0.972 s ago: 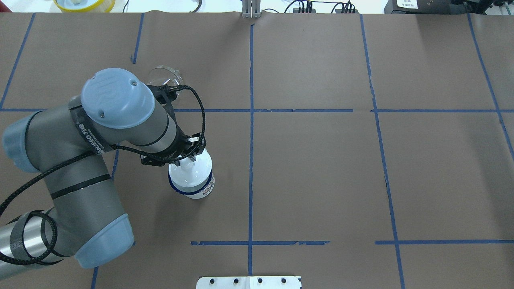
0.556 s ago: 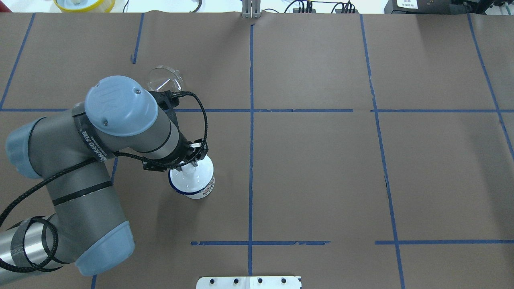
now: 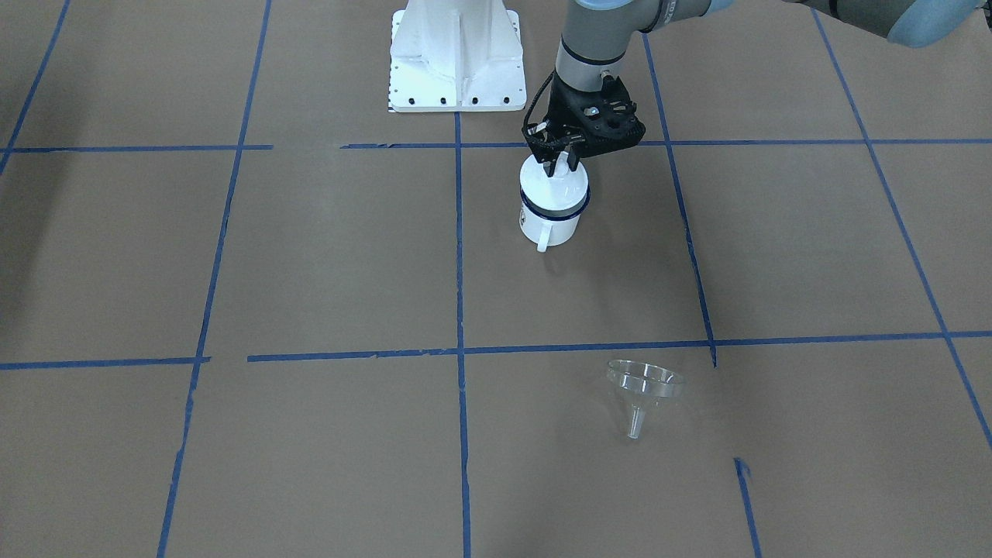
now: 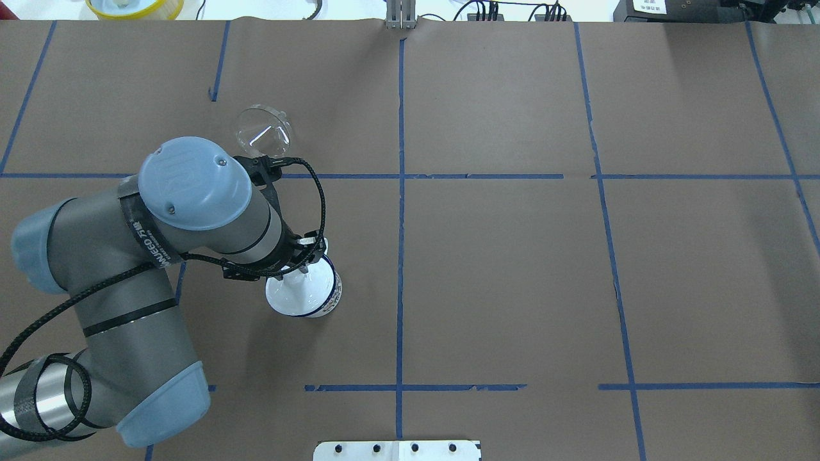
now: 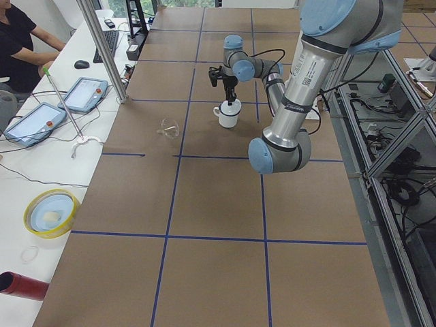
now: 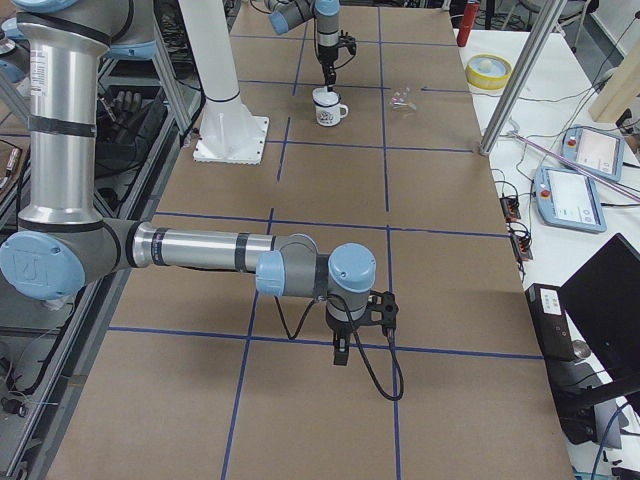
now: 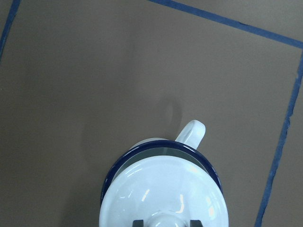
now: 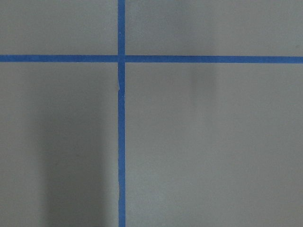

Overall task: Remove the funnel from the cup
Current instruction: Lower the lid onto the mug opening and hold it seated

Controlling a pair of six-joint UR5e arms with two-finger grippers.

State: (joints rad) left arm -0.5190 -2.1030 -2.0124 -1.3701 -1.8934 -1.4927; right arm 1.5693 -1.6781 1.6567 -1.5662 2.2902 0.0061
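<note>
The clear funnel [image 3: 645, 384] lies on the brown paper, well apart from the cup; it also shows in the overhead view [image 4: 262, 131]. The white cup [image 3: 549, 221] with a dark blue rim stands upright, its handle [image 7: 191, 132] pointing away from the robot. A white domed lid [image 3: 554, 190] sits on the cup's rim. My left gripper [image 3: 559, 164] is straight above the cup, its fingers closed on the lid's knob [image 7: 163, 221]. My right gripper [image 6: 340, 352] hangs over bare paper far from the cup; I cannot tell whether it is open.
The white robot base plate [image 3: 457, 54] stands behind the cup. Blue tape lines [image 4: 400, 192] cross the brown paper. A yellow-rimmed bowl [image 4: 134, 6] sits past the table's far left edge. Operator consoles [image 5: 82, 95] lie on a side bench.
My left gripper has moved down and a little toward the robot with the white lid. The lid looks smaller in the overhead view and is still off-centre on the cup. The funnel has not moved.
</note>
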